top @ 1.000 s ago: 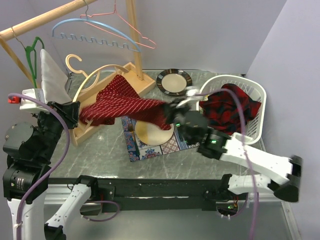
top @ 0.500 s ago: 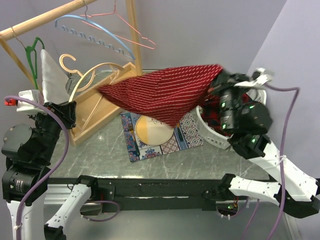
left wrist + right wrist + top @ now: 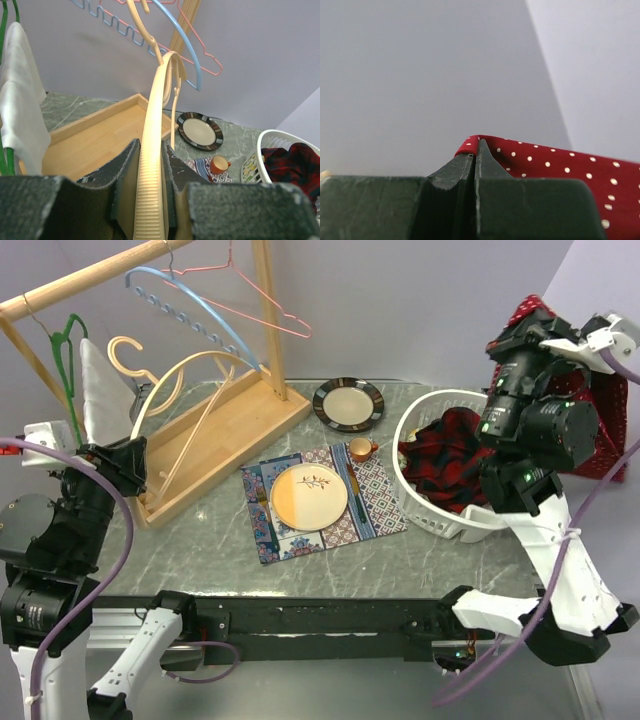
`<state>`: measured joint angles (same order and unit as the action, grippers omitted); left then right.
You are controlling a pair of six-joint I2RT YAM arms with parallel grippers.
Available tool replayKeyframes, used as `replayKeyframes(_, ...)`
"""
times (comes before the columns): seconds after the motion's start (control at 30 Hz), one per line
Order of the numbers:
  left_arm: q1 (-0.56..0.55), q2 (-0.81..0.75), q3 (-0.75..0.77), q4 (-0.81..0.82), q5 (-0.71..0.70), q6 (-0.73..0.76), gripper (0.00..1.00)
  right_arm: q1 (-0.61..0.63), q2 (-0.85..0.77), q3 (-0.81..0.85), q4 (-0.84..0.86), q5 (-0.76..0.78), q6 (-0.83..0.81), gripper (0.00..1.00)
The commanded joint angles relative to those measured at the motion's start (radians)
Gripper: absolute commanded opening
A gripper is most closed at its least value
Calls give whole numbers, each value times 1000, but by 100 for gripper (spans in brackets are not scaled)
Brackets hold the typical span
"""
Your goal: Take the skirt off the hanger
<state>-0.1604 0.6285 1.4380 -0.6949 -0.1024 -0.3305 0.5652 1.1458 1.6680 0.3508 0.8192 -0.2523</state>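
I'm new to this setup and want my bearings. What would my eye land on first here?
The right gripper, high at the far right, is clamped on the red dotted skirt, which hangs behind the arm beside the white laundry basket. On the left, the left gripper pinches the bare cream hanger above the wooden tray.

Lab: 2 robot arms (image 3: 62, 540) bolted to table (image 3: 420, 562).

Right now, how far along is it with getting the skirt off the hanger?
Done: the cream hanger is bare. In hand: the left gripper clamps it, the right gripper pinches the red dotted skirt, raised near the laundry basket. Left: probably only setting the skirt down.
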Motion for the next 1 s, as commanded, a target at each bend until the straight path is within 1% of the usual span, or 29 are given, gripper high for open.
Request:
replayKeyframes(0.0, 4, -29, 21, 100, 20, 7, 1, -131, 3, -3, -45, -80, 125, 0)
replayKeyframes(0.03, 4, -29, 19, 101, 18, 8, 1, -180, -4, -31, -59, -98, 163, 0)
replayKeyframes(0.07, 4, -27, 21, 98, 20, 10, 1, -197, -4, -40, -78, -115, 221, 0)
replayKeyframes(0.2, 4, -18, 18, 101, 20, 13, 1, -246, 43, -42, -110, -163, 295, 0)
replayKeyframes(0.27, 4, -21, 13, 104, 17, 15, 1, -267, 72, -27, -143, -221, 338, 0)
replayKeyframes(0.43, 4, -29, 4, 109, 7, 18, 1, -309, 147, -27, -159, -296, 366, 0)
replayKeyframes(0.53, 4, -26, 2, 110, 6, 21, 1, -330, 176, -34, -185, -278, 370, 0)
replayKeyframes(0.57, 4, -26, 4, 109, 6, 21, 1, -335, 178, -45, -203, -226, 372, 0)
replayKeyframes(0.67, 4, -26, -4, 118, 6, 21, 1, -373, 144, -152, -266, -167, 433, 0)
replayKeyframes(0.7, 4, -30, -7, 123, 4, 21, 1, -387, 106, -242, -276, -184, 455, 0)
replayKeyframes(0.73, 4, -32, -19, 129, 6, 19, 1, -421, 88, -293, -282, -216, 482, 0)
replayKeyframes(0.8, 4, -35, -33, 143, 10, 15, 1, -442, 60, -414, -321, -238, 522, 0)
replayKeyframes(0.87, 4, -27, -40, 143, 15, 10, 1, -456, 63, -485, -345, -215, 583, 0)
replayKeyframes(0.9, 4, -21, -41, 141, 20, 10, 1, -462, 71, -541, -372, -174, 606, 0)
replayKeyframes(0.93, 4, -18, -36, 140, 23, 10, 1, -470, 83, -560, -386, -161, 658, 0)
replayKeyframes(0.97, 4, -16, -33, 137, 24, 8, 1, -505, 112, -574, -429, -158, 683, 0)
